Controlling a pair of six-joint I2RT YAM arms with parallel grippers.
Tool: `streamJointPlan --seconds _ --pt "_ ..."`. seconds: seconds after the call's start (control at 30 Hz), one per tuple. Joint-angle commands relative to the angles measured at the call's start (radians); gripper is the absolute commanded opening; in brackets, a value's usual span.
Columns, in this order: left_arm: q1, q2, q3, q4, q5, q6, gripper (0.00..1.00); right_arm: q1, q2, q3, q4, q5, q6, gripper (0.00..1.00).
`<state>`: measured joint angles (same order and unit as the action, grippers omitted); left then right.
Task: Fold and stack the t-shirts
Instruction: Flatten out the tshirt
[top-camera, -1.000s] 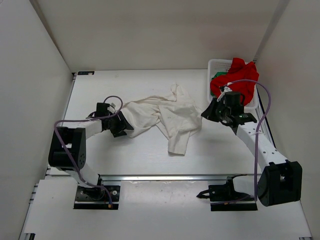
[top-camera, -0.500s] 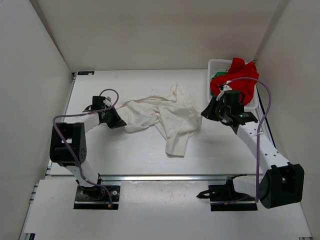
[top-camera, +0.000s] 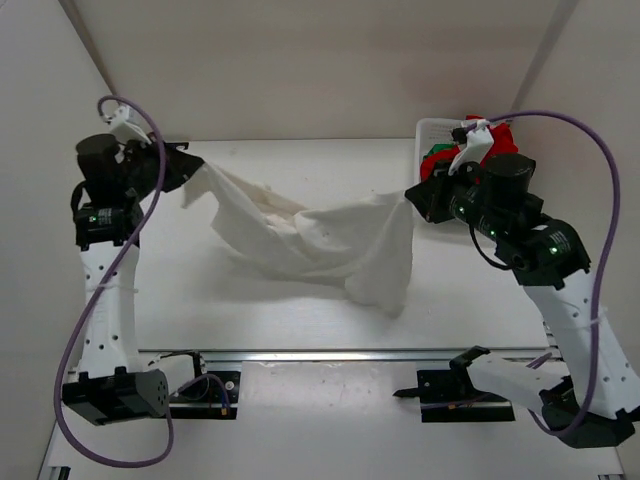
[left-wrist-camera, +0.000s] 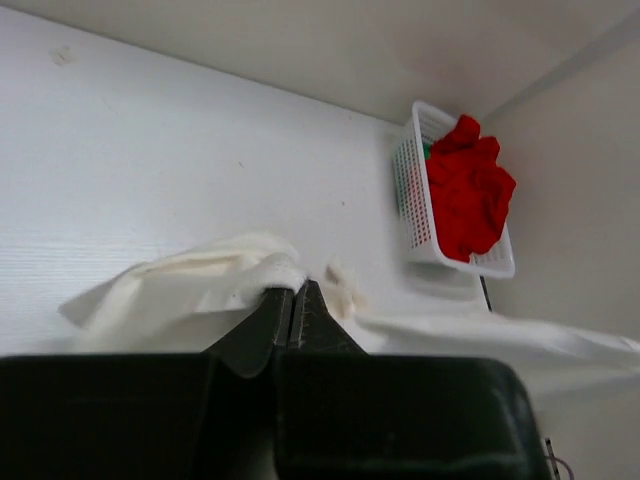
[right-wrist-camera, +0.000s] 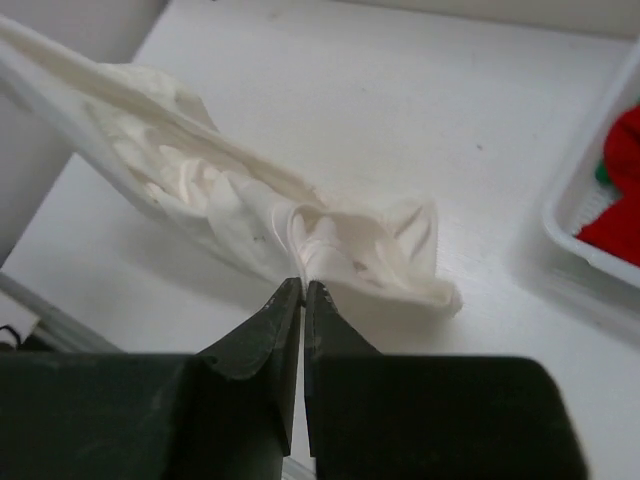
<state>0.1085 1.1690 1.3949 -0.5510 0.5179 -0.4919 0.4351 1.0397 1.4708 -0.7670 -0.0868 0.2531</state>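
Cream-white t-shirt (top-camera: 320, 240) hangs twisted | left gripper (top-camera: 190, 171) at 10 o'clock, right gripper (top-camera: 412, 200) at 2 o'clock, both pinching bunched cloth | I fear a thin pinch slipping

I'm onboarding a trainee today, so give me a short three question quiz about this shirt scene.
1. True or false: the cream shirt is neatly folded.
2. What is in the basket? A, red shirt and green shirt; B, cream shirt; C, nothing.
3. Fill in: the left end effector and right end effector are both ____ on the cream shirt.
Key: 1 false, it hangs stretched between them; 2 A; 3 shut.
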Motion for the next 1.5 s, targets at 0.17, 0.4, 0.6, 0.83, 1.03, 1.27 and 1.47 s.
streamJointPlan --seconds 0.17,0.4,0.6,0.83,1.03,1.27,1.47 --pt "0.095 0.072 0.09 -0.09 0.079 -0.004 0.0 0.066 0.003 0.15 -0.063 0.139 -0.051 0.0" --pt "-0.015 0.588 0.144 -0.015 -0.185 0.01 0.0 -0.312 0.489 -0.158 0.342 -0.329 0.069 0.0" --pt "-0.056 0.808 0.483 -0.159 -0.286 0.049 0.21 -0.294 0.833 0.288 0.149 -0.209 0.063 0.02" --pt "-0.043 0.516 0.089 0.14 -0.227 -0.074 0.5 -0.247 0.611 0.182 0.234 -0.142 0.04 0.43" --pt "-0.008 0.232 -0.386 0.249 -0.179 -0.128 0.49 -0.188 0.233 -0.389 0.497 -0.18 0.163 0.52" --pt "0.074 -0.012 -0.695 0.178 -0.268 -0.088 0.25 0.014 -0.019 -0.72 0.476 -0.103 0.178 0.35" --pt "0.114 0.024 -0.835 0.157 -0.367 -0.036 0.37 0.125 -0.142 -0.863 0.475 -0.093 0.227 0.35"
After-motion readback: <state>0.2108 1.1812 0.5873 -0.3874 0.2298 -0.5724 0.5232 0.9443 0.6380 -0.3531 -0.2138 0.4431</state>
